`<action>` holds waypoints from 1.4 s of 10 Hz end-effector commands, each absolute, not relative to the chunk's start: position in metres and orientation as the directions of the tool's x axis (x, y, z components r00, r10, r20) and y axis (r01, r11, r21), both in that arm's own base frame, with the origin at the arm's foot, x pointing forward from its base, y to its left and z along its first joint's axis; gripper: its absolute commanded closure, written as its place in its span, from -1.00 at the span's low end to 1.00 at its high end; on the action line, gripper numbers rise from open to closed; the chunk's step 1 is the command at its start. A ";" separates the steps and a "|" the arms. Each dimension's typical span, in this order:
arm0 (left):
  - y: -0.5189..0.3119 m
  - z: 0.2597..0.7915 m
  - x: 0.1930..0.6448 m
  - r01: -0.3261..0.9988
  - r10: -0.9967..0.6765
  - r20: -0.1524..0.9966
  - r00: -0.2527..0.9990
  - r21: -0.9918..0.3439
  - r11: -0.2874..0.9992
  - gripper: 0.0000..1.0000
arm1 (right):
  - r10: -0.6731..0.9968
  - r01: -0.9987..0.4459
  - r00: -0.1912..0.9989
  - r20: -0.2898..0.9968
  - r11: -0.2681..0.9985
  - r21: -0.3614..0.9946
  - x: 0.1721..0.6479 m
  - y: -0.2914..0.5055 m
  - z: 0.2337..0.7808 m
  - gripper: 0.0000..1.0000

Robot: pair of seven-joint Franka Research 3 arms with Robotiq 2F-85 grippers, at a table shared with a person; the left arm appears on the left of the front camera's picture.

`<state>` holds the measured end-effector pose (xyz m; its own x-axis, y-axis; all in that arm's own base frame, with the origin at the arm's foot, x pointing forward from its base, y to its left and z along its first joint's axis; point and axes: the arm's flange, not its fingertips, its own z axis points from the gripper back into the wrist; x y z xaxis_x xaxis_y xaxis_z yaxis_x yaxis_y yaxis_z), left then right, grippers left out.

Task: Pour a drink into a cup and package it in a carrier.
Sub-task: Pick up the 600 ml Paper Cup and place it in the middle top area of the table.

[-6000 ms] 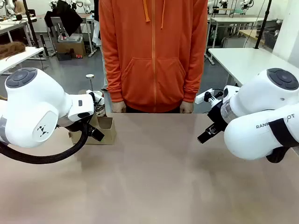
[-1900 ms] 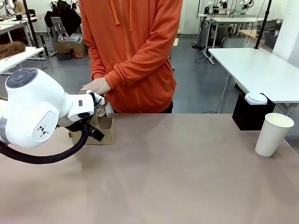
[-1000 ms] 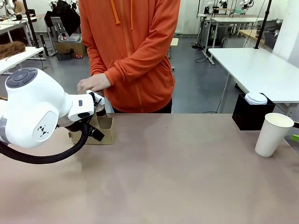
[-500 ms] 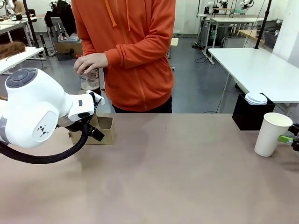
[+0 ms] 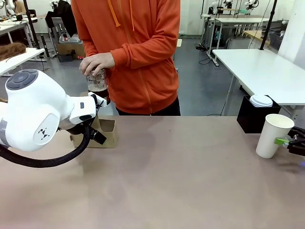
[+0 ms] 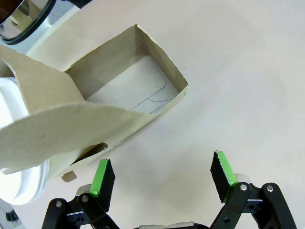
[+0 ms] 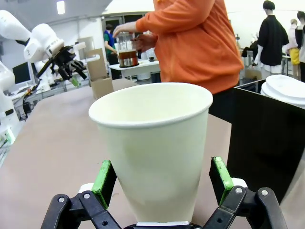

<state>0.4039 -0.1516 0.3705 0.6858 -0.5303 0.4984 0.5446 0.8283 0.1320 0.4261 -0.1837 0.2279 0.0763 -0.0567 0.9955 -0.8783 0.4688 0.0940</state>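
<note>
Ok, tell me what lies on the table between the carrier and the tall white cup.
Nothing. In the front view, that stretch of table is bare from carrier to cup.

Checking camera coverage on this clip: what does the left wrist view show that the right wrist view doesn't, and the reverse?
Left wrist view: the inside of the carrier's open slot, with nothing in it. Right wrist view: the cup between the open right gripper's pads, the black box beside it, and the person's hand holding a jar of the drink. Both: the carrier, the open left gripper next to it, and the table.
</note>
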 end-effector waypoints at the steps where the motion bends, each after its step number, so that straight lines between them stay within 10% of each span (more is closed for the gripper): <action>1: -0.151 0.371 0.404 0.545 -0.530 0.499 0.686 0.131 0.828 -1.00 | -0.052 -0.865 0.090 0.995 0.491 0.104 0.431 -0.165 0.228 -1.00; 6: -0.151 0.371 0.404 0.545 -0.530 0.499 0.686 0.131 0.828 -1.00 | -0.085 -0.872 0.103 0.991 0.472 0.131 0.439 -0.149 0.225 -1.00; 7: -0.151 0.371 0.404 0.545 -0.530 0.499 0.686 0.131 0.828 -1.00 | -0.093 -0.880 0.112 0.989 0.454 0.142 0.438 -0.150 0.224 -0.60; 14: -0.151 0.371 0.404 0.545 -0.530 0.499 0.686 0.131 0.828 -1.00 | -0.103 -0.846 0.108 0.989 0.512 0.146 0.429 -0.115 0.271 -0.60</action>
